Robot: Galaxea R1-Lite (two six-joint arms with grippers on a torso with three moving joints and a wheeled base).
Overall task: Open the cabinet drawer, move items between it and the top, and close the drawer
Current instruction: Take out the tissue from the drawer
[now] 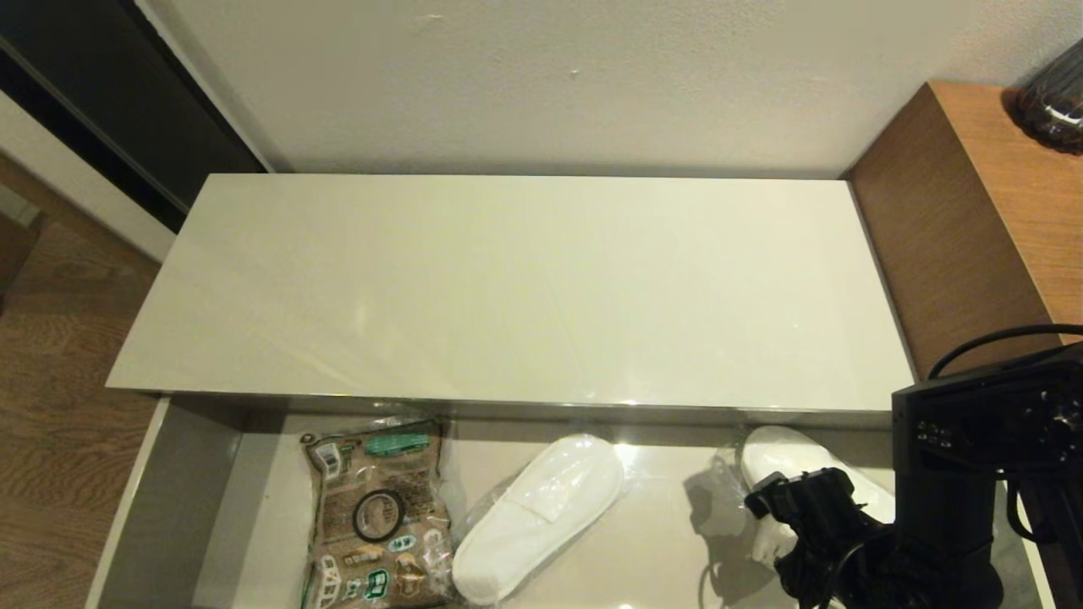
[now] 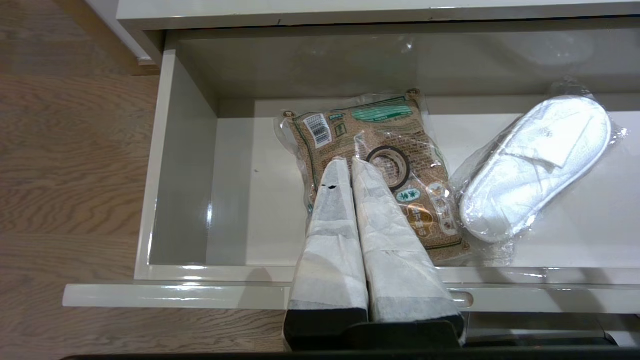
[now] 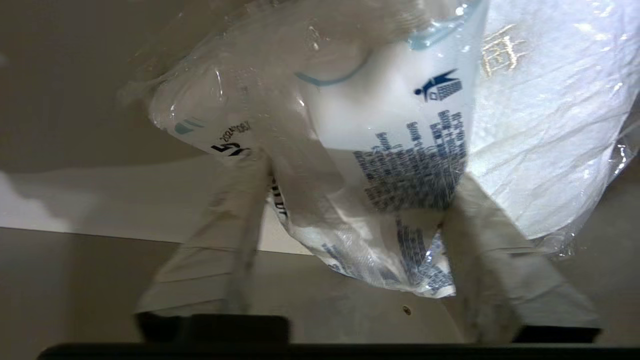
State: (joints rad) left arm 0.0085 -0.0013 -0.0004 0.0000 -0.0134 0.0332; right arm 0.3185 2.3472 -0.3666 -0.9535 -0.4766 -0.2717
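The cabinet drawer [image 1: 135, 499] stands pulled out below the bare glossy top [image 1: 525, 288]. One wrapped white slipper [image 1: 537, 507] lies in the drawer's middle, and a second wrapped slipper [image 1: 795, 461] lies at its right end. My right gripper [image 1: 787, 524] is down inside the right end, over that second slipper [image 3: 550, 140]. Its fingers hold the tissue pack [image 3: 395, 145] between them, crumpled and tilted up, gripper [image 3: 355, 175]. My left gripper [image 2: 350, 162] is shut and empty, hovering over the drawer's front rail [image 2: 165, 290] at the left part; it is out of the head view.
A brown printed bag with a black ring [image 1: 376, 516] lies in the drawer's left part, under my left fingers [image 2: 335, 210]. A taller brown wooden unit [image 1: 973, 220] stands right of the cabinet with a dark glass object [image 1: 1053, 101] on it. Wooden floor lies to the left.
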